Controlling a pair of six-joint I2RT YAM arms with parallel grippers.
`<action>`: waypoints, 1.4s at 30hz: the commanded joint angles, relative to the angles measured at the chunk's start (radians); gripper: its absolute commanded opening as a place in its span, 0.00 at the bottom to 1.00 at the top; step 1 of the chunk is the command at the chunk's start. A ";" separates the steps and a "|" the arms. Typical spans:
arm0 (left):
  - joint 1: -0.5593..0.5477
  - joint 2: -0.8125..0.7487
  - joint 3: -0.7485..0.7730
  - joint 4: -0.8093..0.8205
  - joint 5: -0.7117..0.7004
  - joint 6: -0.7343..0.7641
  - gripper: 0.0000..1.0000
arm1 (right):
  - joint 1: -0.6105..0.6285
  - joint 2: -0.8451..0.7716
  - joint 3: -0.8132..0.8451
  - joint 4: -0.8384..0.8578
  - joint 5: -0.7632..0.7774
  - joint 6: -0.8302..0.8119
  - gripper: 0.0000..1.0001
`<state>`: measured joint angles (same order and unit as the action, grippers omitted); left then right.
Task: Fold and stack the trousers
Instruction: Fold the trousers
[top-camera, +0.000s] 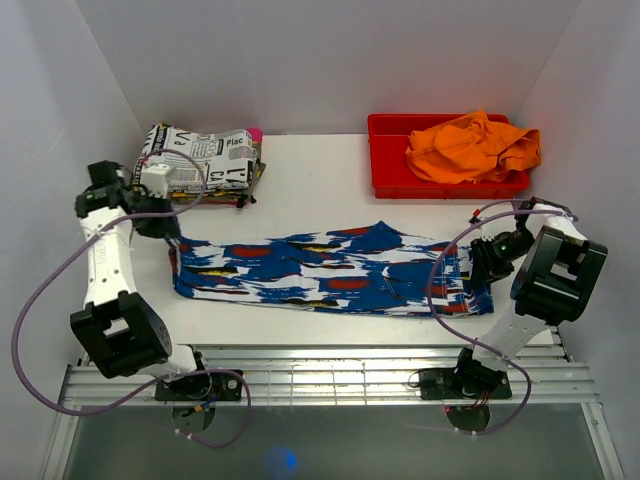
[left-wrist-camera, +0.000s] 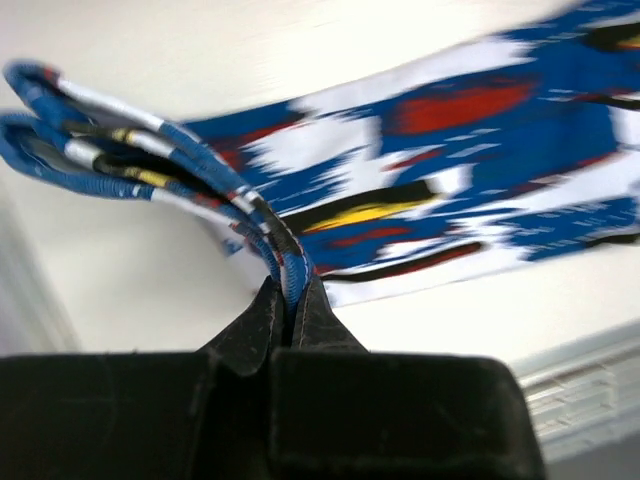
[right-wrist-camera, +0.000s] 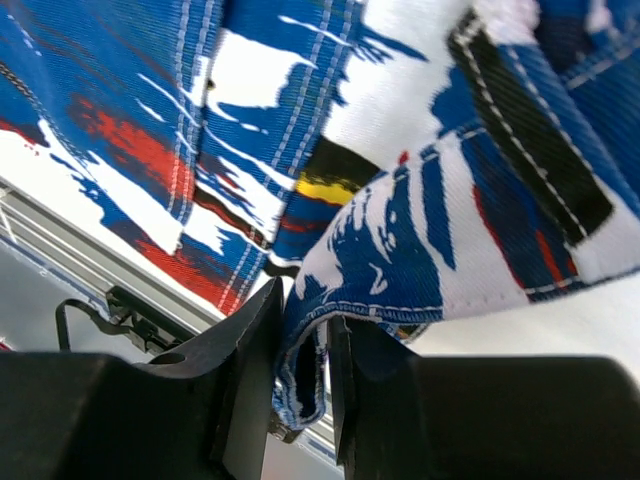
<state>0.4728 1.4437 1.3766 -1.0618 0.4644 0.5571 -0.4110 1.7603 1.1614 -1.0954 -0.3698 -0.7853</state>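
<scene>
The blue, white-streaked trousers (top-camera: 330, 270) are lying stretched nine-to-three across the white tabletop (top-camera: 310, 185); left pincer (left-wrist-camera: 291, 305) is pinching the nine o'clock end, right pincer (right-wrist-camera: 300, 350) the three o'clock hem; white walls (top-camera: 330, 60) are surrounding.

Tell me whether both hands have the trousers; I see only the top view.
Observer: In its wrist view, the left hand is shut on an edge of the trousers.
Operator: Report the right one.
Observer: The right hand has a stitched hem pinched between its fingers.
Operator: Count layers on the left.
Observer: Several layers meet in that pinch; I can't give an exact count.
</scene>
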 joint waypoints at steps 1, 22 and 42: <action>-0.173 -0.072 -0.045 -0.027 0.084 -0.124 0.00 | 0.014 -0.042 -0.023 -0.034 -0.054 0.023 0.30; -1.017 0.063 -0.245 0.494 -0.279 -1.072 0.00 | 0.032 -0.030 -0.054 -0.014 -0.029 0.060 0.29; -1.223 0.219 -0.191 0.573 -0.365 -1.117 0.00 | 0.049 -0.033 -0.066 -0.009 -0.015 0.080 0.28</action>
<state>-0.7288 1.6951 1.1416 -0.5213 0.1131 -0.5476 -0.3717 1.7416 1.1007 -1.0718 -0.3672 -0.7136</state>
